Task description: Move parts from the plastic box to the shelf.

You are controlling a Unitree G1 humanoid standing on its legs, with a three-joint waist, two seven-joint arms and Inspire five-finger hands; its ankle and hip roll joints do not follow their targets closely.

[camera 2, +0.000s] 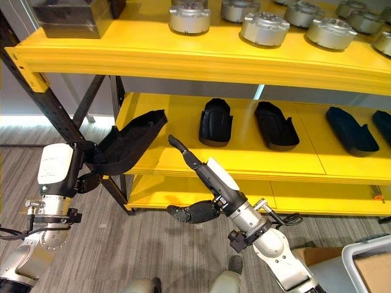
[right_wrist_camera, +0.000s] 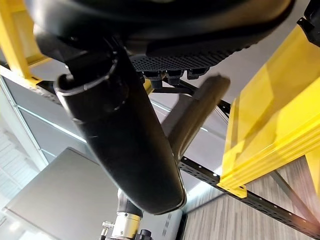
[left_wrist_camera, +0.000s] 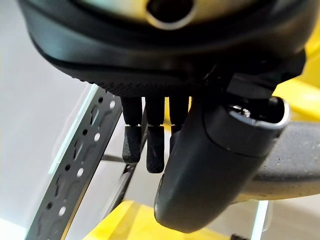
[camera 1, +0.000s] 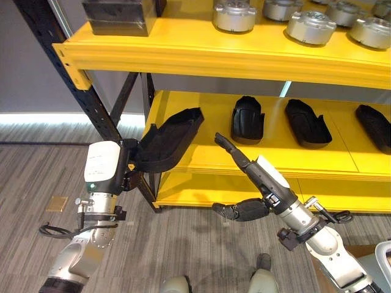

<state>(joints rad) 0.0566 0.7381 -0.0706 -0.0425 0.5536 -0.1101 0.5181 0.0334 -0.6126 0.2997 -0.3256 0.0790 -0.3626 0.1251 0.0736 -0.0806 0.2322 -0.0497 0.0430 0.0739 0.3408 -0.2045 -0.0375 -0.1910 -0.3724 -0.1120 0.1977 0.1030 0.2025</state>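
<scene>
Left eye view, left part of the frame: we see the left hand (camera 1: 131,165) gripping a black moulded part (camera 1: 170,139), its fingers curled round the near end, with the far end of the part poking over the left front corner of the middle yellow shelf (camera 1: 269,160) and raised clear of the shelf surface. At least four like parts already lie in a row on that shelf, the first (camera 1: 247,119) at centre, the second (camera 1: 307,122) to its right, the third (camera 1: 374,126) at the right edge of the frame, and a fourth beyond it; we judge the task well under way, with the held part not yet set down. The plastic box (camera 2: 366,262) shows in the lower right corner of the right eye view, and we cannot tell what is left in it. The right hand (camera 1: 244,183) holds nothing; its fingers are straight and point up toward the shelf's front edge, while the thumb sticks out below, in front of the shelf's face. Open room lies on the left part of the shelf, between the corner and the first placed part. The edges to mind are the dark perforated upright (camera 1: 67,67) at upper left, near the left hand, and the upper shelf (camera 1: 183,52) overhead with its round metal parts (camera 1: 234,15), which we judge limits how high the part can be lifted.
</scene>
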